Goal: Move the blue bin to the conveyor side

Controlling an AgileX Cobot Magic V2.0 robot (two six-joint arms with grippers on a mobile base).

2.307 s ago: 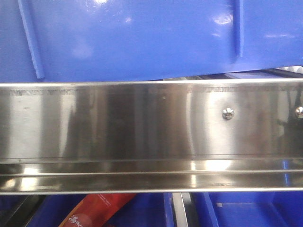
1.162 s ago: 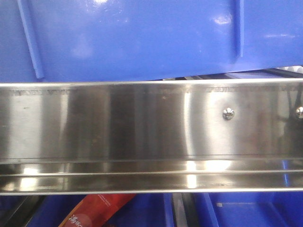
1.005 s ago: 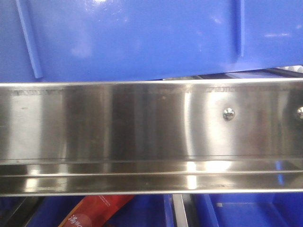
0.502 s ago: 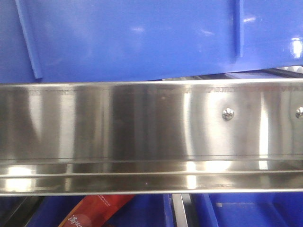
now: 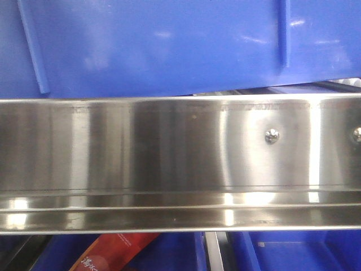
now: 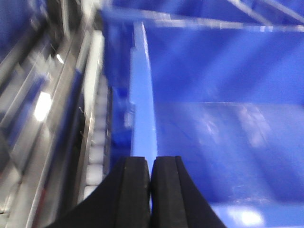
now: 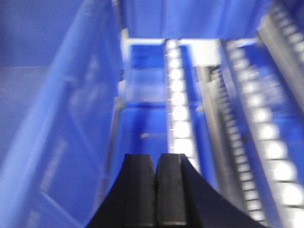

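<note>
The blue bin [image 5: 169, 45] fills the top of the front view, its glossy ribbed wall just above the steel rail. In the left wrist view I look along its left rim [image 6: 142, 95] with its inside [image 6: 228, 142] to the right. My left gripper [image 6: 151, 164] is shut, fingertips over that rim, only a sliver of blue between them. In the right wrist view the bin's wall [image 7: 61, 118] stands to the left. My right gripper [image 7: 155, 161] is shut with nothing between its fingers, beside that wall. The conveyor side is in view.
A shiny stainless-steel rail [image 5: 169, 147] with screws crosses the front view. Below it are other blue bins [image 5: 299, 254] and a red packet [image 5: 115, 251]. White rollers [image 6: 95, 152] run left of the bin, and more rollers [image 7: 178, 114] run on its right.
In the front view the bin's wall has shifted slightly left, and the reflections on it and on the rail have changed. Both wrist views are motion-blurred.
</note>
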